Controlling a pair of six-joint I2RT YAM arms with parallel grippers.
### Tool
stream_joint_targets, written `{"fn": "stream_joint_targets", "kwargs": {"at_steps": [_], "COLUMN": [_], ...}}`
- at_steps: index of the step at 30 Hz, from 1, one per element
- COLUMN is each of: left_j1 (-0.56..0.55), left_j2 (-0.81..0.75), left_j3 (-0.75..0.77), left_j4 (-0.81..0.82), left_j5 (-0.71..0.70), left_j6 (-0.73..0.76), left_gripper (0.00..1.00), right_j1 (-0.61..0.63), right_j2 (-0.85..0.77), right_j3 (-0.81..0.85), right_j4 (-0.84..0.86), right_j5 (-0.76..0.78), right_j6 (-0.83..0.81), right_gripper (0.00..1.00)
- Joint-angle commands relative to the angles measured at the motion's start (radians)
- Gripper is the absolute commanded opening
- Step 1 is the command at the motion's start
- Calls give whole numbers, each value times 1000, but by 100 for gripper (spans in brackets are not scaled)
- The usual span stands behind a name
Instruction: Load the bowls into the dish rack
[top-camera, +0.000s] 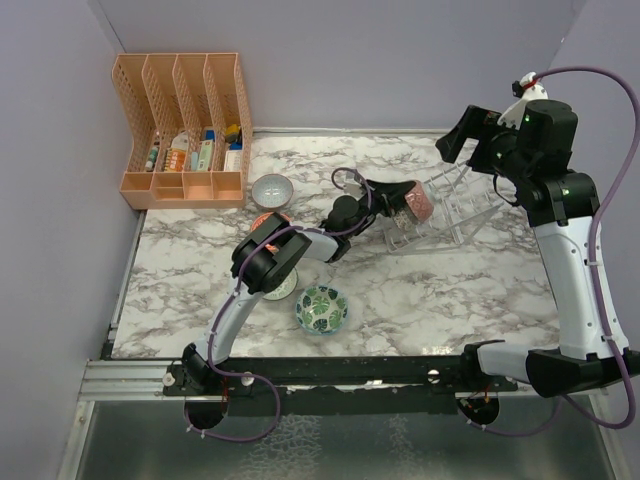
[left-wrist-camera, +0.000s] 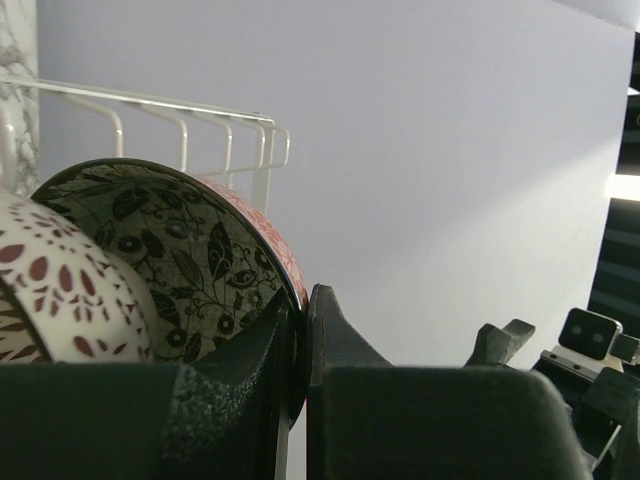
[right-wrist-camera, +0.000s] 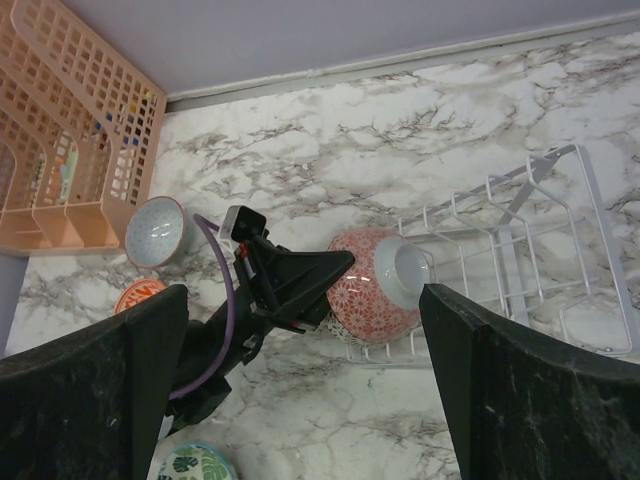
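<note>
The left fingers (left-wrist-camera: 340, 360) are closed tight on the rim of a bowl (right-wrist-camera: 372, 290), red-patterned outside and dark-flowered inside. It is held on edge at the left end of the rack (right-wrist-camera: 520, 230). A white bowl with red marks (left-wrist-camera: 55, 290) sits against its inside; whether nested or slotted, I cannot tell. The right fingers (right-wrist-camera: 80, 400) stand wide open above the rack, holding nothing. A grey bowl (top-camera: 272, 189) and a leaf-print bowl (top-camera: 321, 308) lie on the surface (top-camera: 450, 290). Ceramic is stiff, slick and likely to chip on wire, so a rim pinch suits it, released only once the prongs carry it.
</note>
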Motion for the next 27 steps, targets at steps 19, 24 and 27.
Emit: {"fn": "stream_joint_targets", "kwargs": {"at_steps": [19,24,27], "left_j1": [20,25,29], "left_j2": [-56,-71,-80], "left_j3": [52,34,29], "left_j4": [-158,-187,-201], "left_j5": [99,116,122], "left_j6": [74,84,90], "left_gripper": [16,20,24], "right_j1": [-7,-7,-7], "right_j2": [2,-3,-2], "right_j3": [-32,-38,-42], "right_j4": [24,28,30], "right_j5": [6,6,3], "right_j6": [-13,-16,-15], "right_gripper": [100,100,100]}}
